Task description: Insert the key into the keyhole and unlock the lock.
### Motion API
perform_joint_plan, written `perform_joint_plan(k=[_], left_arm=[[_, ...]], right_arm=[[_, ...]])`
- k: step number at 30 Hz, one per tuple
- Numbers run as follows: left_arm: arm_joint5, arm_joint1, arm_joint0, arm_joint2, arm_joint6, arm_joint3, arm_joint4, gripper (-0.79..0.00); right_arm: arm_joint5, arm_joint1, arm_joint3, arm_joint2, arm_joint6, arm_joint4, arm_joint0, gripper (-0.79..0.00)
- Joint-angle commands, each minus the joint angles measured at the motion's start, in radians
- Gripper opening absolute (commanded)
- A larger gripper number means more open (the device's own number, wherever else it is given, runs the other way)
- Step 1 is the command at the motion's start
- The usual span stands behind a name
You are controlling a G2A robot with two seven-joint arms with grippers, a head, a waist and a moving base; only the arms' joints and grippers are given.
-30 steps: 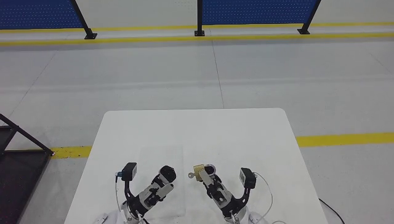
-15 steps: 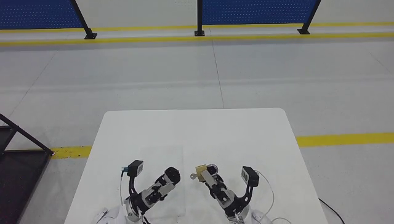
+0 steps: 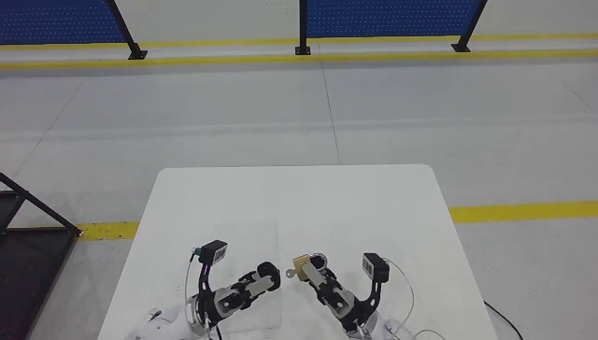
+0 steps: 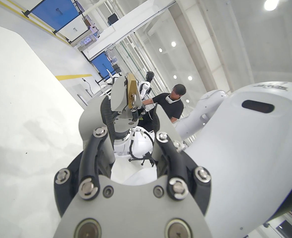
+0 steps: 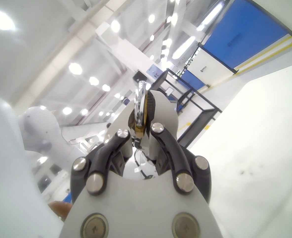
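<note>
Right tool (image 3: 315,267) clamped on the blocky brass lock (image 4: 131,90), its shiny chrome shackle (image 5: 140,95) curving out past the fingers, hanging above the smooth white table (image 3: 374,209), left tool (image 4: 127,110) facing it close by, flat grey fingers spread apart.

Above the near part of the table (image 3: 374,200), the left gripper (image 3: 272,272) stood on the left and the right gripper (image 3: 309,264) on the right, their tips turned toward each other. The lock (image 3: 301,263) sat between the right gripper's fingers. It was in line with the gap between the left gripper's spread fingers, near them but apart.
</note>
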Motion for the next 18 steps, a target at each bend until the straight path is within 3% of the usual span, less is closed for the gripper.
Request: perform_joint_plan(k=[1, 6, 18], left_arm=[[0.0, -0.002, -0.001, 0.004, 0.015, -0.001, 0.026, -0.465], [0.0, -0.011, -0.006, 0.011, 0.094, -0.01, 0.116, -0.471], [0.0, -0.034, -0.012, 0.031, 0.281, -0.008, 0.32, -0.659]], right_arm=[[0.01, -0.001, -0.004, 0.0, 0.0, -0.004, -0.002, -0.785], [0.032, -0.003, -0.007, -0.002, -0.003, -0.023, -0.005, -0.785], [0.098, -0.013, -0.009, -0.005, -0.064, -0.091, -0.011, -0.785]])
